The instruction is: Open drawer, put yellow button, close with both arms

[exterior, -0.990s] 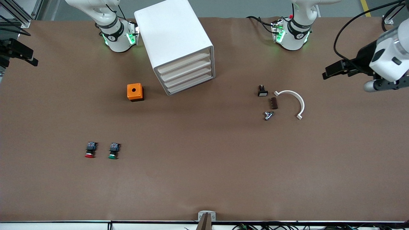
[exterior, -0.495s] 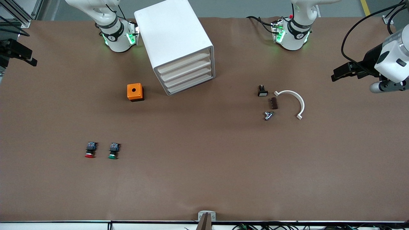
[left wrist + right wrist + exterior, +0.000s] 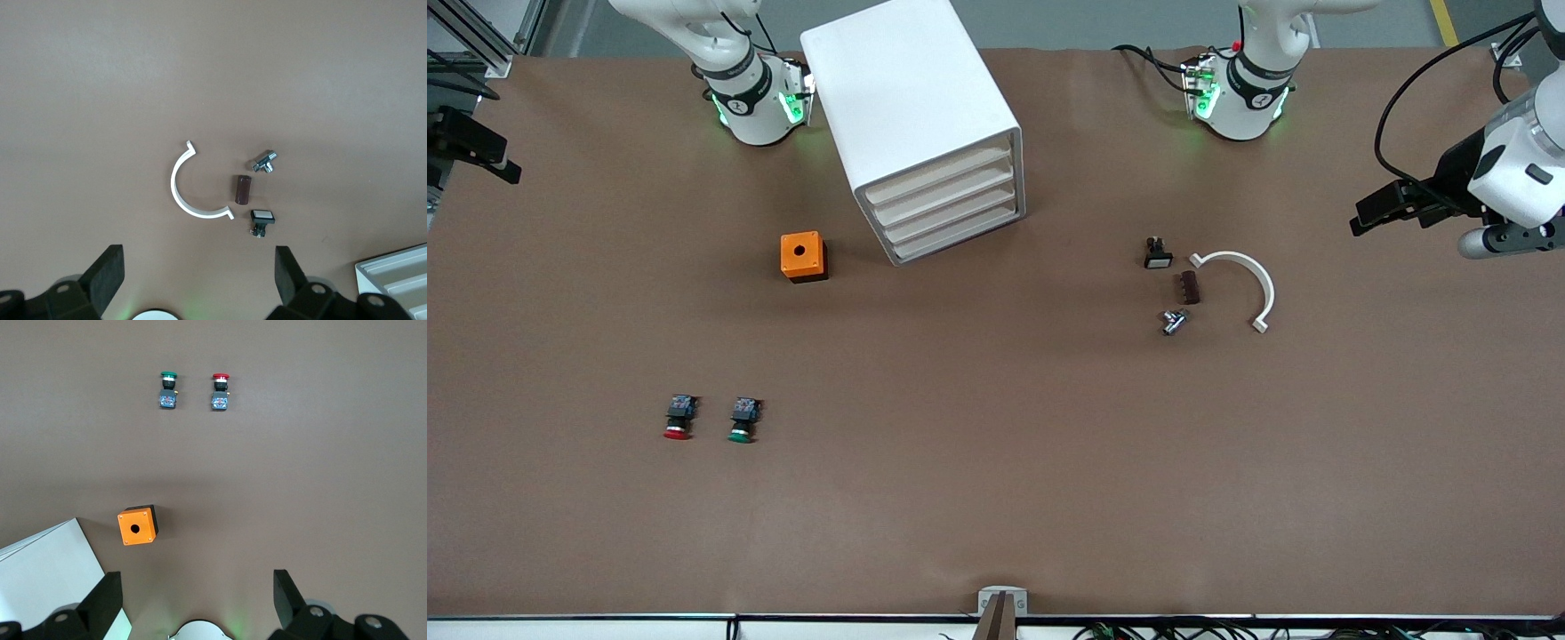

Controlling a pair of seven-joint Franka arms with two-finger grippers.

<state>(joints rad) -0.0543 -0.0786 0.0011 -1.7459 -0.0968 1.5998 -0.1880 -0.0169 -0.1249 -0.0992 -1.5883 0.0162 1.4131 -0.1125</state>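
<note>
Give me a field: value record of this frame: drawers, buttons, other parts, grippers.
drawers: all four in the cabinet shut; top drawer shut
yellow button: on the table beside the cabinet
red button: on the table toward the right arm's end, beside the green button
small parts: white clip, brown block, metal fitting, black switch, clustered toward the left arm's end
left gripper: open, empty, at the table's end
right gripper: open, empty, at the table's end
</note>
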